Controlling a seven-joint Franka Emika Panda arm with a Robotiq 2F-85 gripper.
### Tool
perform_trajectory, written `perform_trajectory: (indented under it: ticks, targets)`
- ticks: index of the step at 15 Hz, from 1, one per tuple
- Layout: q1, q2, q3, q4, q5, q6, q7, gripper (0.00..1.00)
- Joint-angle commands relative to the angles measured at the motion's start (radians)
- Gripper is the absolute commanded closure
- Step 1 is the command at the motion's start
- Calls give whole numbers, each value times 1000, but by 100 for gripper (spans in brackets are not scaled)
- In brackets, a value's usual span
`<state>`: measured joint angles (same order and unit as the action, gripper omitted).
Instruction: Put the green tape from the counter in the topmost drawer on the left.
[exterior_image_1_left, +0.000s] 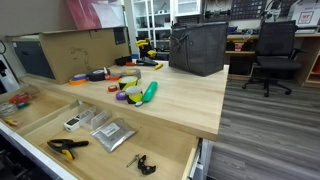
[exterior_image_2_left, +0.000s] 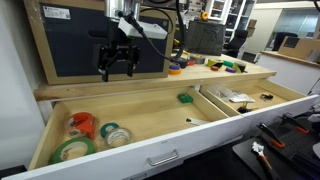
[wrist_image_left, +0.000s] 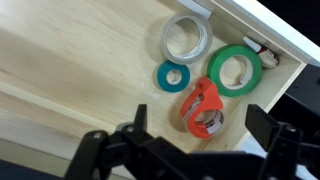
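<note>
The green tape (exterior_image_2_left: 72, 150) lies flat in the front left corner of the open topmost left drawer (exterior_image_2_left: 150, 155). In the wrist view the green tape (wrist_image_left: 235, 68) sits by the drawer's corner, next to a teal roll (wrist_image_left: 173, 76), a clear roll (wrist_image_left: 187, 37) and a red tape dispenser (wrist_image_left: 203, 108). My gripper (exterior_image_2_left: 117, 62) hangs well above the drawer, in front of the cardboard back panel. Its fingers (wrist_image_left: 200, 135) are spread wide and hold nothing. The gripper does not show in the exterior view of the counter.
The wooden counter (exterior_image_2_left: 150, 82) holds tape rolls (exterior_image_1_left: 130, 93), a green bottle (exterior_image_1_left: 150, 92) and a dark bin (exterior_image_1_left: 197, 47). A small green object (exterior_image_2_left: 186, 98) lies at the drawer's back right. The open neighbouring drawer (exterior_image_2_left: 240, 97) holds clamps (exterior_image_1_left: 67, 147) and packets (exterior_image_1_left: 110, 130).
</note>
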<state>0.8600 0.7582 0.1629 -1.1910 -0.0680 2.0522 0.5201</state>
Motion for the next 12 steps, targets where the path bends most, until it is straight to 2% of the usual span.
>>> perform_trajectory:
  ticks: [1, 7, 12]
  targets:
    - [-24, -184, -6, -240, 17, 36, 77, 0]
    - [-44, -389, -10, -504, 17, 70, 210, 0]
    - [-110, -553, 9, -736, 8, 101, 313, 0]
